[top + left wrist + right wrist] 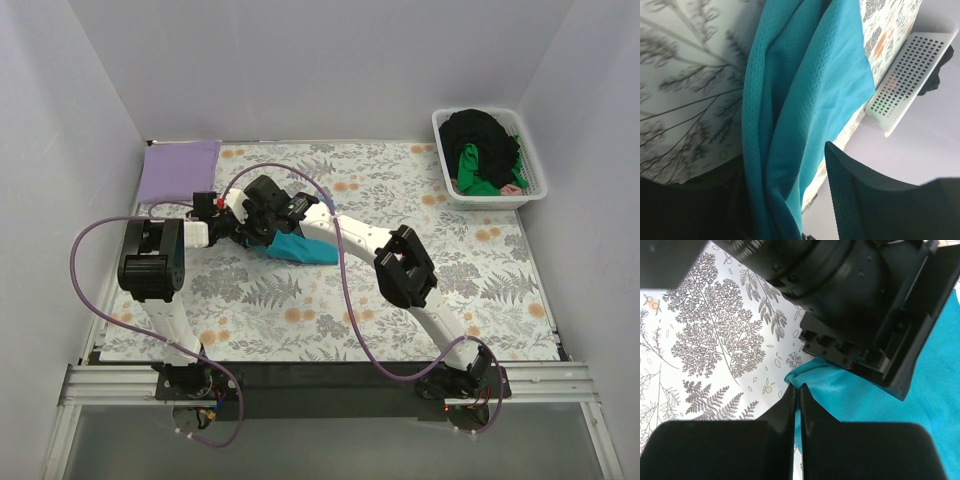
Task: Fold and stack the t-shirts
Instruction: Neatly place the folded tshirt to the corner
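Right claw (796, 389) pinching a corner of the teal shirt (860, 395) may lose it if the left claw (782, 175), still closing on the same cloth, tugs.

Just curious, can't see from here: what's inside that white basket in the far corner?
A black t-shirt heaped on top, a bright green t-shirt under it, and a pinkish bit at the near edge of the basket. Whatever lies beneath them is covered.
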Tool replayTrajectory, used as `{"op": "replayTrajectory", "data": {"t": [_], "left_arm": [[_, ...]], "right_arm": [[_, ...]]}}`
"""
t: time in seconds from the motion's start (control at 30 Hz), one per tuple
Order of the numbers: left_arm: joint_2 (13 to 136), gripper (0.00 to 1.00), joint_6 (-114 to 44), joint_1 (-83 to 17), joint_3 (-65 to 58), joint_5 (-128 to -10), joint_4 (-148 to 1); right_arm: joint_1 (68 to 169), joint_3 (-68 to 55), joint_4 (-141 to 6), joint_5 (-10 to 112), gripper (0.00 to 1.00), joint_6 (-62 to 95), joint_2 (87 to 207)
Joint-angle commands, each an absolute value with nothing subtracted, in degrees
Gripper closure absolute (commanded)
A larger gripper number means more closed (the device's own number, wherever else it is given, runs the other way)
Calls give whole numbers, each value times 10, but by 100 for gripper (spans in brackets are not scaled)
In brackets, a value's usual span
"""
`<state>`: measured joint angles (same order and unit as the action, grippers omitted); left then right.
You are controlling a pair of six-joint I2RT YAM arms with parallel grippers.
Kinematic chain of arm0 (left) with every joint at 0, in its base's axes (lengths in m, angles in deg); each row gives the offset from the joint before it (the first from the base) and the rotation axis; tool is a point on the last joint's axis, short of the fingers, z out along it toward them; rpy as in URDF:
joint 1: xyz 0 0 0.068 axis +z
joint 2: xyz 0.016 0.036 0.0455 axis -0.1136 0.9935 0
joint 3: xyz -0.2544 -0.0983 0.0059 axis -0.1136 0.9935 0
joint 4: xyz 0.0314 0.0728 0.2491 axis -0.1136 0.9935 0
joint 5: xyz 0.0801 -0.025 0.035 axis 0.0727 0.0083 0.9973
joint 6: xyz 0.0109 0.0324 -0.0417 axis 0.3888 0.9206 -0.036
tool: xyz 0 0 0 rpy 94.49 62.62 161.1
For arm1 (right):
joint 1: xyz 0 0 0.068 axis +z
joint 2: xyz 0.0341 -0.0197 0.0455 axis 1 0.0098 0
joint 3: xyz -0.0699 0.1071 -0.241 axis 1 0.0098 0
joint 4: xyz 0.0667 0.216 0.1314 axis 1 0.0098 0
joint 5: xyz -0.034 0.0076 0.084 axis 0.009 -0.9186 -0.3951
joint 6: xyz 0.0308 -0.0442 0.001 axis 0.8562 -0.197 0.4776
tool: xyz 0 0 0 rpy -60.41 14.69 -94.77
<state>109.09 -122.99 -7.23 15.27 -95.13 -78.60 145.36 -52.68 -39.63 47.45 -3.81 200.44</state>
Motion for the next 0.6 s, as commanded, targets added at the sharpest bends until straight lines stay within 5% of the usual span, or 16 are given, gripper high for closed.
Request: {"op": "replayTrajectory", "data": {"t": [0.0, 0.17, 0.27, 0.33, 0.47, 0.57], "left_arm": [[1125, 51, -1205, -86, 154, -812, -739], [1132, 55, -1199, -93, 145, -806, -738], [1130, 79, -1169, -97, 132, -795, -730], [1130, 99, -1148, -97, 109, -785, -718], [1126, 100, -1045, -97, 58, -752, -657], [1132, 100, -1002, -97, 11, -729, -615]], "right_arm": [[1452, -553, -420, 480, 99, -29, 2008], [1450, -553, -425, 489, 99, -26, 2008], [1449, -554, -426, 491, 99, -27, 2010], [1446, -544, -426, 495, 81, -29, 2003], [1421, -508, -426, 486, 48, -19, 1961], [1389, -464, -425, 468, 36, -10, 1921]]}}
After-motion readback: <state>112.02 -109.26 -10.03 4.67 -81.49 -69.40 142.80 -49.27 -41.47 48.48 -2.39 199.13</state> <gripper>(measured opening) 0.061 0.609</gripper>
